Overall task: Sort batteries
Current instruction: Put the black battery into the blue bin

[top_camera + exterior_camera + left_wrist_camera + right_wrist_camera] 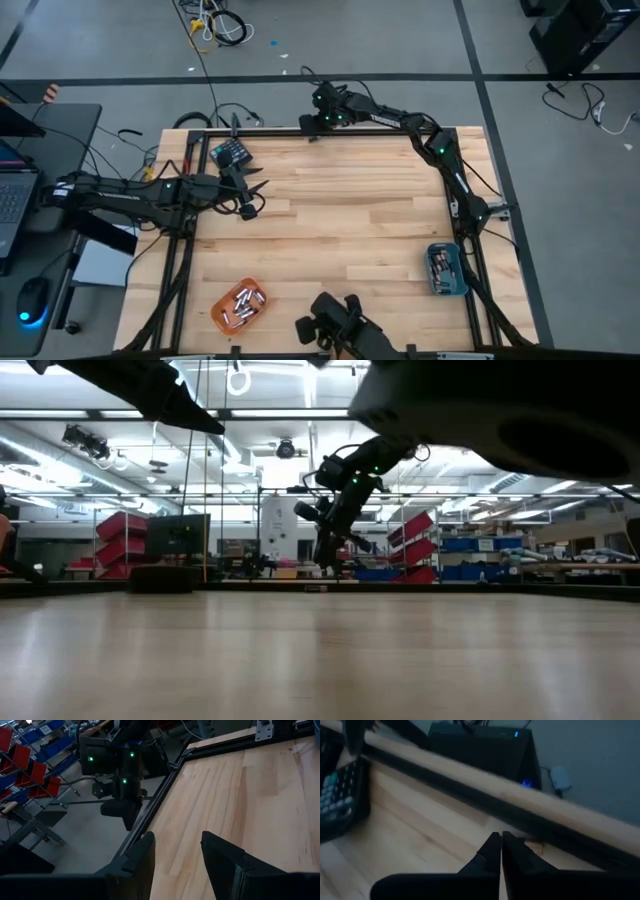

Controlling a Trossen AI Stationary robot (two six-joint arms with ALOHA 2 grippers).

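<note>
Seen from the overhead camera, a pale wooden table (340, 220) fills the middle of the frame, with a dark robot arm reaching in from each side. The batteries (241, 304) lie heaped in a small orange tray (222, 319) at the lower left of the frame, their long axes pointing every which way; a second group of cells stands in a blue tray (461, 279) at the lower right, against the table's right edge.

The left gripper (250, 199) hovers at the upper left of the table, its two fingers spread apart and holding nothing; the wrist camera shows only bare wood between them. Just above it in the frame lies a dark teal keypad-like block (229, 153). The right gripper (322, 107) sits at the top centre of the frame, over the table's far rail, with its fingers pressed together and empty.

Only the right gripper is near a battery, a single one on the table just beneath it. The orange tray lies well below the left gripper in the overhead frame, almost directly beneath it, while the right gripper is much farther off, diagonally across the table. The left arm therefore looks the better placed to reach the heap, travelling toward the frame's lower edge. The jumbled cells would likely call for a wrist turn to match whichever one is chosen.
</note>
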